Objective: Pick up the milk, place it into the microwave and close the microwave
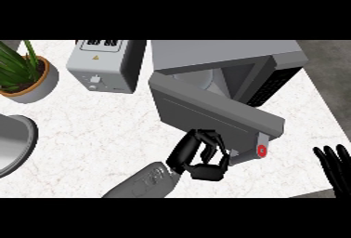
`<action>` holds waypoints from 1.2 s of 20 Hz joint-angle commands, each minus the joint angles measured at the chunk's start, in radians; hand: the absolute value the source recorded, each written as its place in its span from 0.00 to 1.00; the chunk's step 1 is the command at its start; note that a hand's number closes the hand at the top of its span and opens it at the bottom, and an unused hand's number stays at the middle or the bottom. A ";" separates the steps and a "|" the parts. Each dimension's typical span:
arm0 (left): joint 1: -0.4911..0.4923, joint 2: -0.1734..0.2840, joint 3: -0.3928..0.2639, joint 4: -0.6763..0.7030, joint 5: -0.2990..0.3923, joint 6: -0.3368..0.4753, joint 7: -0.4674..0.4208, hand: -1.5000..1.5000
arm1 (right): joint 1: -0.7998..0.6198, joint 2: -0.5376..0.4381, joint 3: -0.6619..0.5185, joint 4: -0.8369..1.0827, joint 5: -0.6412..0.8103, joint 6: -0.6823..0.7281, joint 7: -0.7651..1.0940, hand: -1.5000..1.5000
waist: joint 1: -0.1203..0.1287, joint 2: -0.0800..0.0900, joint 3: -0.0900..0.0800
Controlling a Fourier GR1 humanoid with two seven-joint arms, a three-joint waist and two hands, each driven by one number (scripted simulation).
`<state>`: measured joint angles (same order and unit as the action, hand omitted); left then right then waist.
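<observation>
The left robot hand [200, 155] is curled at the near face of the microwave door [212, 111], its fingers bent against the door's lower edge close to the red dot [261, 150]; whether they actually clasp the edge or only press on it I cannot tell, and no milk shows in them. The right robot hand [334, 168] rests far to the right of the left one, fingers straight and up, holding nothing. The milk is nowhere to be seen; the opening of the microwave [233, 60] beyond the door shows only a pale turntable [198, 80], so the carton is either hidden inside behind the door or out of view.

The door is the thing in hand now; it is probably stiff, light on its hinge and smooth-faced, so I judge that a push on the free edge near the red dot, farthest from the hinge, would serve better than a pinch.

To the left of the left robot hand the desk [103, 130] is bare marble up to a grey bowl [14, 144]; farther beyond, a white appliance [106, 65] and a potted plant [24, 74] stand well clear of the door's swing; the desk's right edge lies just beyond the right robot hand.
</observation>
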<state>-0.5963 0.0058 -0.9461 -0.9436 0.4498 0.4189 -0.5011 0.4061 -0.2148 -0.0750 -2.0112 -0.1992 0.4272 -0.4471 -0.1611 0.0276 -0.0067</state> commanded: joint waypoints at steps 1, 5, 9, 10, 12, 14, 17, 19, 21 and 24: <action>-0.060 -0.005 0.017 -0.011 0.096 0.089 -0.018 1.00 | -0.016 -0.034 -0.014 -0.055 -0.031 0.012 0.050 0.00 | -0.015 0.003 -0.001; -0.112 -0.006 0.040 -0.014 0.165 0.193 -0.009 1.00 | -0.047 -0.080 -0.063 -0.063 -0.039 0.015 0.068 0.00 | -0.038 0.007 0.000; -0.161 -0.006 0.030 0.012 0.228 0.242 0.002 0.00 | -0.080 -0.080 -0.080 -0.045 -0.076 0.015 0.066 0.00 | -0.058 0.015 0.003; -0.169 -0.006 0.041 0.032 0.237 0.256 0.010 0.00 | -0.079 -0.095 -0.082 -0.075 -0.084 0.023 0.079 0.00 | -0.081 0.019 0.001; -0.193 -0.006 0.021 0.046 0.262 0.285 0.032 0.00 | -0.117 -0.119 -0.111 -0.078 -0.056 0.004 0.086 0.00 | -0.079 0.019 0.002; -0.204 -0.006 0.046 0.070 0.286 0.301 0.042 0.00 | -0.145 -0.177 -0.212 -0.098 0.024 -0.028 0.051 0.00 | -0.107 0.018 0.001; -0.233 -0.006 0.087 0.071 0.337 0.328 0.031 0.00 | -0.190 -0.227 -0.254 -0.118 0.101 -0.056 0.051 1.00 | -0.096 0.024 -0.001; -0.258 -0.006 0.104 0.067 0.372 0.338 0.025 0.00 | -0.218 -0.249 -0.258 -0.118 0.118 -0.055 0.051 1.00 | -0.098 0.033 -0.001; -0.261 -0.006 0.112 0.083 0.389 0.346 -0.002 0.00 | -0.231 -0.259 -0.271 -0.110 0.122 -0.061 0.052 1.00 | -0.104 0.040 0.000; -0.274 -0.006 0.112 0.083 0.419 0.354 -0.013 0.00 | -0.261 -0.273 -0.270 -0.100 0.132 -0.065 0.058 1.00 | -0.105 0.050 0.000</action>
<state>-0.8036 -0.0004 -0.8903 -0.9000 0.8255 0.7454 -0.5043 0.1831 -0.4590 -0.3291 -2.1181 -0.0912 0.3701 -0.3912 -0.2602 0.0636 -0.0065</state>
